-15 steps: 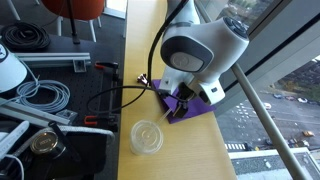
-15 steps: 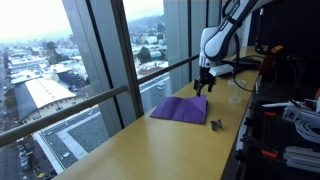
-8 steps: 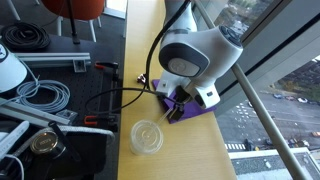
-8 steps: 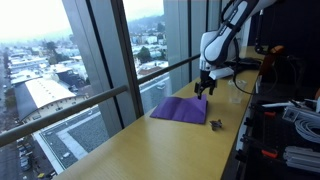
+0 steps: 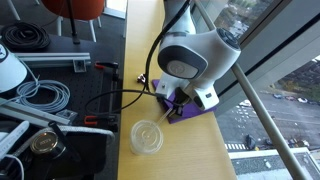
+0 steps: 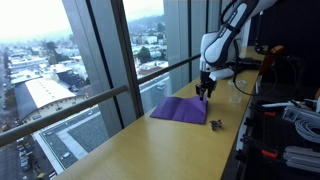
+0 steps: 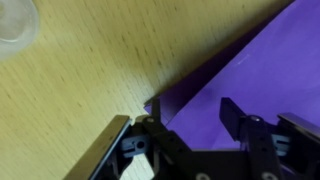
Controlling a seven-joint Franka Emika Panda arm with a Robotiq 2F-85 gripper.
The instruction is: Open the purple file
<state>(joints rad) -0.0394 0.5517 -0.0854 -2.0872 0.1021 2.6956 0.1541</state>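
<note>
While the purple file is lying flat on the worktop close to the window glass, showing only its purple cover, I am judging it as not yet opened. In the wrist view its corner is pointing into the gap of the hand, which is partway closed and still closing: one finger is sitting over bare wood, the other over purple, nothing between them. In an exterior view the hand is hanging low over the file's far corner; whether the tips are touching the cover I cannot tell. In an exterior view the arm is hiding most of the file, and a clear round cup is standing near it but apart. Step in hand, as I read it: catching the top cover's edge only. Doing it well is meaning lowering until the outer finger is sliding under that corner, pinching lightly, then lifting in an arc toward the spine, keeping the lower cover from dragging.
</note>
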